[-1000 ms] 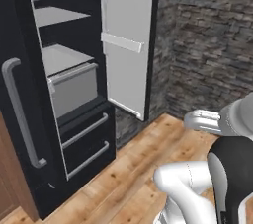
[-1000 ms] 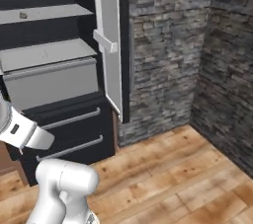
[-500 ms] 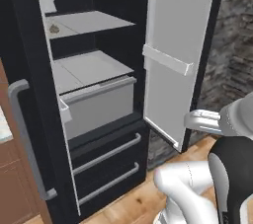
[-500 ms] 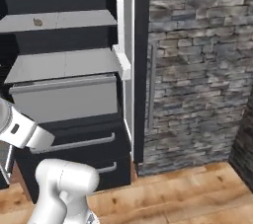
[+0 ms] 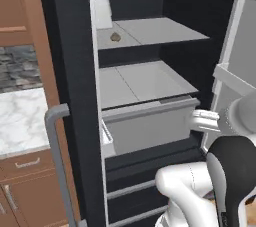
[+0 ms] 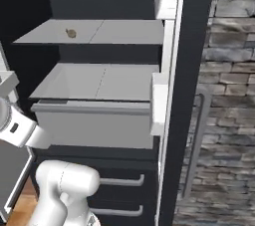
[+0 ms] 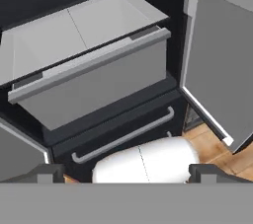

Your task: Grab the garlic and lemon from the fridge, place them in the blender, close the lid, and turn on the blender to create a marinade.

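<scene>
The garlic (image 5: 115, 36) is seen on the upper shelf (image 5: 150, 31) of the open fridge (image 5: 75, 71), above the grey drawer (image 5: 150, 128). It is judged light, firm and papery, best taken across its widest girth. The pincer (image 7: 126, 173) is spread wide and empty. Compared with a second ago, the fridge interior is framed closer and more squarely, since the base has been driven.

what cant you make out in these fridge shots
- Lemon: not made out anywhere on the fridge shelves.
- Garlic: tiny brown lump on the upper shelf, too small for detail in both base views.
- Gripper: tips seen at the hand view's bottom edge; clearly open.
</scene>
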Motion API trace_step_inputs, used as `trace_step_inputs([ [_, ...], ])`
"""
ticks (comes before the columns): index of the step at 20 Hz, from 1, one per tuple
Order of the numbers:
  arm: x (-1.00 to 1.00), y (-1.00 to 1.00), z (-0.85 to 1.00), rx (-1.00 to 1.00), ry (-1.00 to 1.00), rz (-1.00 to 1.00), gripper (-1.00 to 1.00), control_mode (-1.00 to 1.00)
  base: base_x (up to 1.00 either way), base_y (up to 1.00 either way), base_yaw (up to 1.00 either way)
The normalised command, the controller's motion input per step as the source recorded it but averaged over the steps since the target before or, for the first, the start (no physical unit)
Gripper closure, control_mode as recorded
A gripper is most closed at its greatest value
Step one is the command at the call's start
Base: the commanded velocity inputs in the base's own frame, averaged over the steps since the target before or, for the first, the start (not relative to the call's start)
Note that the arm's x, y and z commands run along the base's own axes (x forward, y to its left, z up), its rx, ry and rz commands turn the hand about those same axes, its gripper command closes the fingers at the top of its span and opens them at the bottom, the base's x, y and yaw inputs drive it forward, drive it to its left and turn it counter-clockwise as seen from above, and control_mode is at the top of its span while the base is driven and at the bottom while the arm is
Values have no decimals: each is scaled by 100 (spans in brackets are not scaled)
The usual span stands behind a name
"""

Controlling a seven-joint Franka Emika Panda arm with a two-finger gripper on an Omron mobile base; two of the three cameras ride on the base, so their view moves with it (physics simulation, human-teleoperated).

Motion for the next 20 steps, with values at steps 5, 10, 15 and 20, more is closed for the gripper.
trace_step_inputs([
  [5,0,0,0,0,0,0,-100,100,45,-24,47],
  [10,0,0,0,0,0,0,-100,100,94,-21,27],
  [15,0,0,0,0,0,0,-100,100,55,-22,5],
  [20,35,-14,70,0,-12,1,-100,-100,3,-6,0],
])
